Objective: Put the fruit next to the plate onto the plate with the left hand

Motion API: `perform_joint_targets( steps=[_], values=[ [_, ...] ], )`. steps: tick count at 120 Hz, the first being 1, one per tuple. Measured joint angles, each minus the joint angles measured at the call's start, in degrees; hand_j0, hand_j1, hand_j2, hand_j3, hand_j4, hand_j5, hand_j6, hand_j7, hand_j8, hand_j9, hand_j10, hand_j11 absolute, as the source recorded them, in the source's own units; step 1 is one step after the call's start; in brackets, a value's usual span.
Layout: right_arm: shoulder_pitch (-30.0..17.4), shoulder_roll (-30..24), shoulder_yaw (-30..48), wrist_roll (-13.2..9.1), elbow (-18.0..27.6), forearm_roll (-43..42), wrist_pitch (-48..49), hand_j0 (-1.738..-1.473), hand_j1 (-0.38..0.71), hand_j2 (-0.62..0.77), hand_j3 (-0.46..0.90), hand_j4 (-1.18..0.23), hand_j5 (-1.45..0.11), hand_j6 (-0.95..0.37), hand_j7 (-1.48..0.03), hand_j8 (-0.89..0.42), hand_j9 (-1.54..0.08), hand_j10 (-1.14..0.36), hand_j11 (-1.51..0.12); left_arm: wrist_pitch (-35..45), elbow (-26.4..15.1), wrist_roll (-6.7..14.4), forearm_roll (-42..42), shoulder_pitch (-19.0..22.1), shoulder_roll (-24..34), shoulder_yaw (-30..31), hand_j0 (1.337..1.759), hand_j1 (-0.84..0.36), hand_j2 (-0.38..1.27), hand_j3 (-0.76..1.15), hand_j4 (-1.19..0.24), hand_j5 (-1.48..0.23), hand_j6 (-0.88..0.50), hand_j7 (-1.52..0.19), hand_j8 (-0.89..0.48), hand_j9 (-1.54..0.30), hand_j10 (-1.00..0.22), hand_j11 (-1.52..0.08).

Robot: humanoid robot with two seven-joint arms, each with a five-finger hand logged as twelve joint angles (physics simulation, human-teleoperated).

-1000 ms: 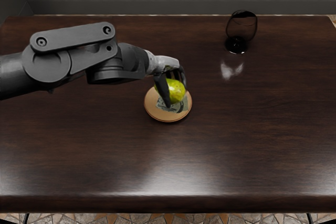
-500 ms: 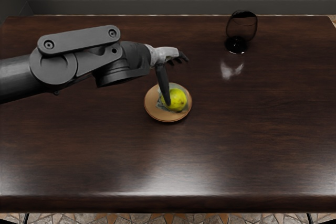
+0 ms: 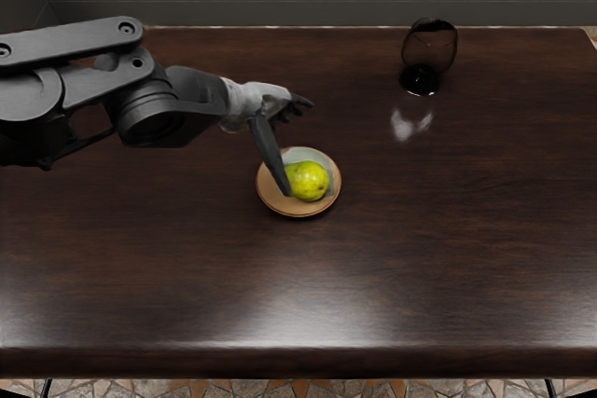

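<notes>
A yellow-green pear (image 3: 309,181) lies on the small round brown plate (image 3: 298,206) near the middle of the dark wooden table. My left hand (image 3: 280,132) hovers just left of and above the plate, open, with its fingers spread toward the right and the dark thumb pointing down next to the pear's left side. It holds nothing. The left arm comes in from the left edge. The right arm is out of view.
A dark wine glass (image 3: 428,55) stands at the back right of the table (image 3: 298,286). The table's far edge runs along a grey wall, and its near edge is at the bottom of the view.
The left hand let go of the pear, spread its fingers and drew back to the left and up. The pear settled on the plate.
</notes>
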Motion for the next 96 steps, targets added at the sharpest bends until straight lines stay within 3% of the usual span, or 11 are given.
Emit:
perform_joint_targets(
  steps=[18, 48, 75, 96],
  values=[
    [0.0, 0.0, 0.0, 0.0, 0.0, 0.0, 0.0, -1.658, -0.32, -0.01, 0.00, -0.03, -0.03, -0.03, -0.03, -0.03, -0.03, -0.03, -0.03, 0.0, -4.0, 0.0, -9.2, 0.7, 3.8, -1.6, 1.658, 0.34, 0.00, 0.00, 0.00, -0.01, 0.00, -0.01, 0.00, -0.01, -0.01, -0.01],
    [0.0, 0.0, 0.0, 0.1, 0.0, 0.0, 0.0, -1.658, -0.32, -0.01, 0.00, -0.03, -0.03, -0.03, -0.03, -0.03, -0.03, -0.03, -0.03, -1.9, -8.0, 0.0, -25.5, 5.9, 10.9, -6.8, 1.658, 0.35, 0.00, 0.00, 0.00, 0.00, 0.00, 0.00, 0.00, 0.00, 0.00, 0.00],
    [0.0, 0.0, 0.0, 0.0, 0.0, 0.0, 0.0, -1.658, -0.32, -0.01, 0.00, -0.03, -0.03, -0.03, -0.03, -0.03, -0.03, -0.03, -0.03, -10.9, -9.2, 0.0, -38.3, 14.2, 21.7, -11.8, 1.658, 0.35, 0.00, 0.00, 0.00, 0.00, 0.00, 0.00, 0.00, 0.00, 0.00, 0.00],
    [0.1, 0.0, 0.0, 0.0, 0.0, 0.0, 0.0, -1.658, -0.32, -0.01, 0.00, -0.03, -0.03, -0.03, -0.03, -0.03, -0.03, -0.03, -0.03, -17.6, -9.2, 0.0, -44.9, 18.2, 27.5, -14.3, 1.658, 0.35, 0.00, 0.00, 0.00, 0.00, 0.00, 0.00, 0.00, 0.00, 0.00, 0.00]
  ],
)
